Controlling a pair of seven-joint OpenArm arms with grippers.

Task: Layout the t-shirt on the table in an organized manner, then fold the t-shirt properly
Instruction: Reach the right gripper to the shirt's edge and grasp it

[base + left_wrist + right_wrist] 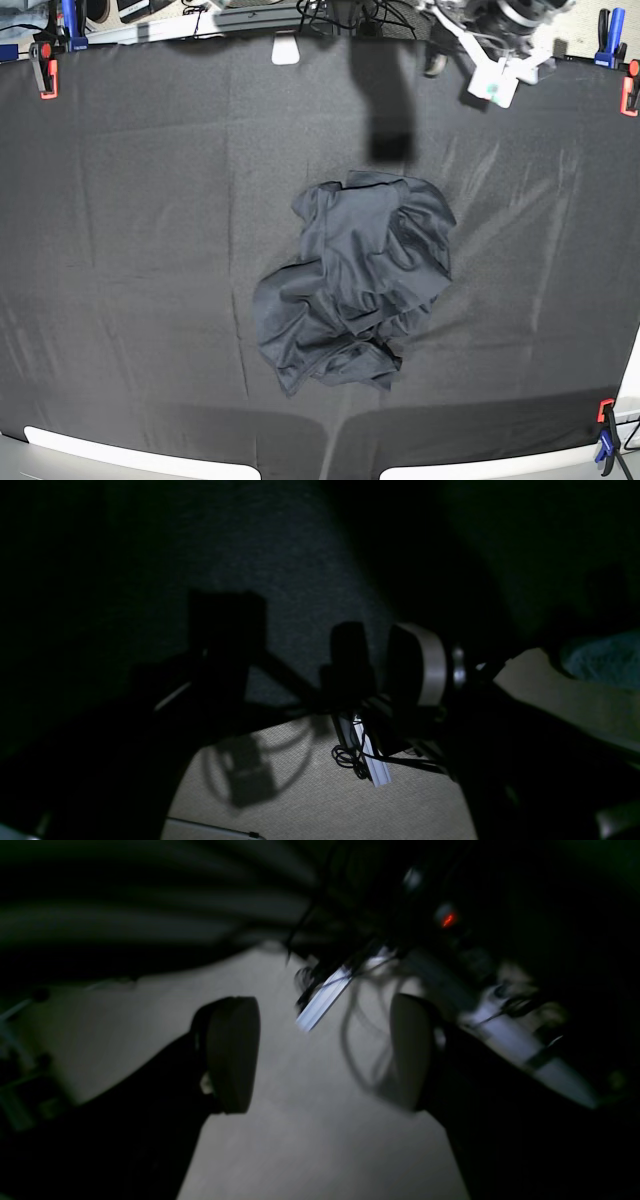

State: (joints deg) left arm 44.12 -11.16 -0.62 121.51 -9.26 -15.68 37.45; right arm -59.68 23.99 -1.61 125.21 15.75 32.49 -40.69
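Observation:
The dark slate-grey t-shirt (355,280) lies crumpled in a heap at the middle of the table (130,250), which is covered in black cloth. Neither gripper touches it. My left arm (495,45) sits at the table's far right edge. In the left wrist view my left gripper (325,655) is open and empty, over the table's edge (250,555) and the beige floor. My right gripper (320,1055) is also open, its two pale pads (232,1055) wide apart with only floor between them. The shirt is out of both wrist views.
Red and blue clamps hold the cloth at the corners (45,70), (630,90), (605,430). Cables and a metal rail (370,760) lie on the floor behind the table. A dark shadow (385,100) falls on the cloth beyond the shirt.

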